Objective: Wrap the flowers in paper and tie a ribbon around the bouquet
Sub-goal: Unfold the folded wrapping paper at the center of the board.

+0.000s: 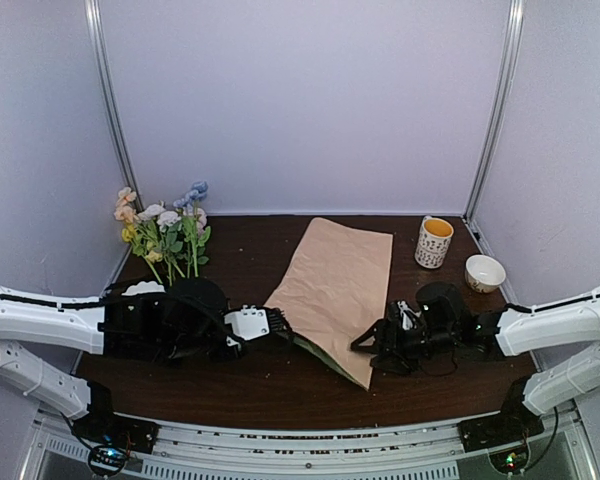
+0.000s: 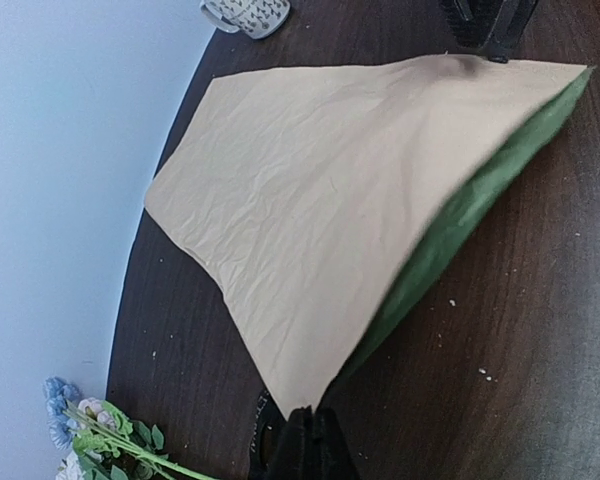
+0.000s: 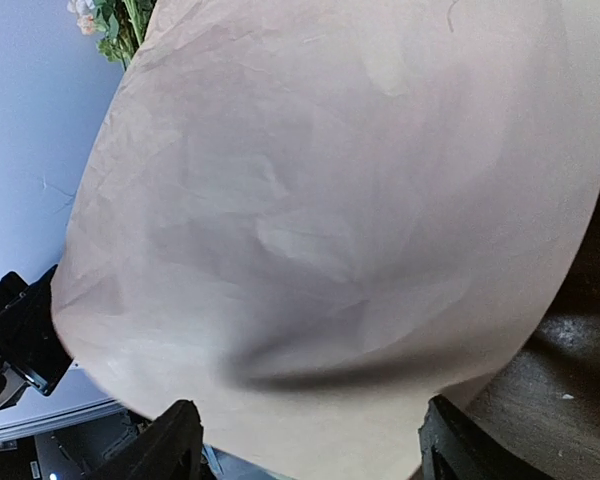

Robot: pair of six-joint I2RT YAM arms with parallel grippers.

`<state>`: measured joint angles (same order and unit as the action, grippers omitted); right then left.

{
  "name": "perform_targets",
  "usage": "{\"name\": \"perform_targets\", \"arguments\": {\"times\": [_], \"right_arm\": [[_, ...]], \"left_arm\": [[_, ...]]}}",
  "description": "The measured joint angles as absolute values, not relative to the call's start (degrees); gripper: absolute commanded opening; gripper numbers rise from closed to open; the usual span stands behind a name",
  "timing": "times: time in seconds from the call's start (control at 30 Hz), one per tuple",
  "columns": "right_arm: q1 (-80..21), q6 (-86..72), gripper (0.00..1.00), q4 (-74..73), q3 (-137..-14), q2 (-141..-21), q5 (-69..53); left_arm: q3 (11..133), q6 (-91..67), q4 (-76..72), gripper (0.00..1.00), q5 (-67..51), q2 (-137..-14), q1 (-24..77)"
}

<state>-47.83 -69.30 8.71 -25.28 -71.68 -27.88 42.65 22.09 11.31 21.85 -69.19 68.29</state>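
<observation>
The paper (image 1: 335, 285) lies folded at the table's middle, tan side up, with its green underside showing along the near left edge (image 2: 460, 215). My left gripper (image 1: 278, 325) (image 2: 315, 432) is shut on the paper's near left corner and holds it well off the table. A short black strip with pale lettering, apparently the ribbon (image 2: 259, 435), shows beside those fingers. My right gripper (image 1: 377, 352) (image 3: 310, 450) is open at the paper's near right corner. The sheet (image 3: 340, 200) bulges between its spread fingers (image 3: 175, 445). The flowers (image 1: 165, 235) lie at the back left.
A patterned mug (image 1: 433, 242) and a small white bowl (image 1: 485, 272) stand at the back right, beyond the right arm. Pale walls close the table in on three sides. Dark wood shows between the flowers and the paper.
</observation>
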Motion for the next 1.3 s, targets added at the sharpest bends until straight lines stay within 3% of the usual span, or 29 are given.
{"name": "perform_targets", "arguments": {"times": [0.4, 0.57, 0.9, 1.3], "right_arm": [[-47.8, -70.6, 0.93, 8.8, -23.9, -69.7, -27.7], [-47.8, -71.4, 0.94, 8.7, -21.4, -69.6, -27.1], [-47.8, -72.6, 0.92, 14.6, -21.3, -74.7, -27.9], [-47.8, -73.7, 0.79, 20.8, -21.3, -76.4, -29.1]], "left_arm": [[42.7, 21.7, 11.2, 0.00, 21.6, -69.2, 68.1], [42.7, 21.7, 11.3, 0.00, 21.6, -69.2, 67.8], [44.1, 21.3, 11.6, 0.00, 20.6, -68.2, 67.5], [44.1, 20.1, 11.7, 0.00, 19.7, -67.1, 67.5]]}}
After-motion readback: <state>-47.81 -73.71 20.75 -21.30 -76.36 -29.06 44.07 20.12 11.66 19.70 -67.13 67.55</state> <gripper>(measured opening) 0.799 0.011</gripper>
